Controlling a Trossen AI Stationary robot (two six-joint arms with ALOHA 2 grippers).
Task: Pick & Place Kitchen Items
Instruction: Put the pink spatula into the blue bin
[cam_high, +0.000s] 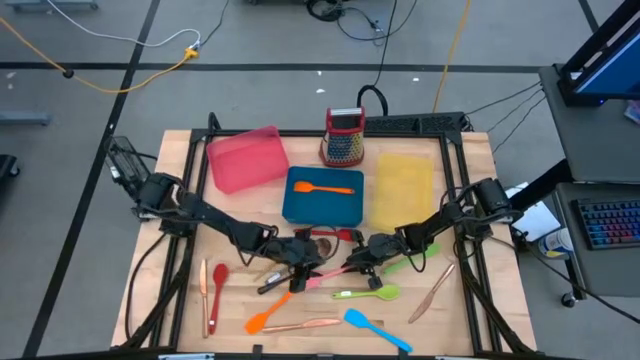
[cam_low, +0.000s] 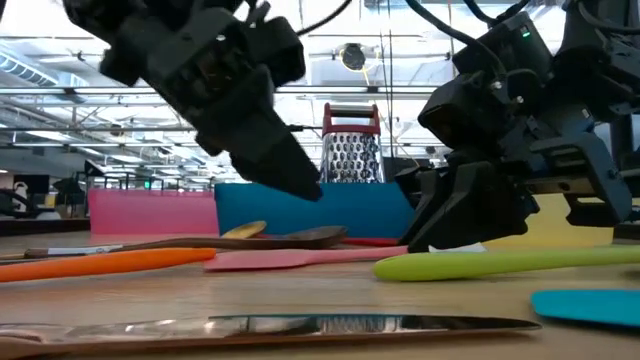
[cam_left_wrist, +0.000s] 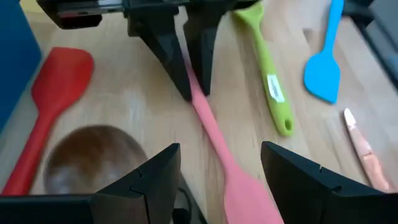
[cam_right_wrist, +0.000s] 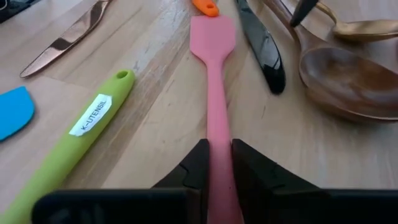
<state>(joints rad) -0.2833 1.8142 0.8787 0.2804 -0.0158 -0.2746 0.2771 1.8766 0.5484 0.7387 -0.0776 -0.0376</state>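
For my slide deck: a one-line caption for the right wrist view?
Right gripper shut on the pink spatula handle, between a green utensil and a wooden spoon.

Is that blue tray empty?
No, an orange spatula lies inside the blue tray in the high view.

Black right claw (cam_right_wrist: 215, 163) around a pink spatula (cam_right_wrist: 213, 74). Just beside it, lime green spoon (cam_right_wrist: 81, 137) bearing a white label; farther out, a light blue spatula (cam_right_wrist: 13, 112) and a copper-toned knife (cam_right_wrist: 65, 38). Ahead, brown wooden spoon (cam_right_wrist: 348, 78), glossy black handle (cam_right_wrist: 264, 46). Beside black left claw (cam_left_wrist: 221, 165), a red spatula (cam_left_wrist: 53, 102). Pale wood table (cam_high: 150, 300); pink tray (cam_high: 245, 158), blue tray (cam_high: 322, 200), yellow tray (cam_high: 402, 190).
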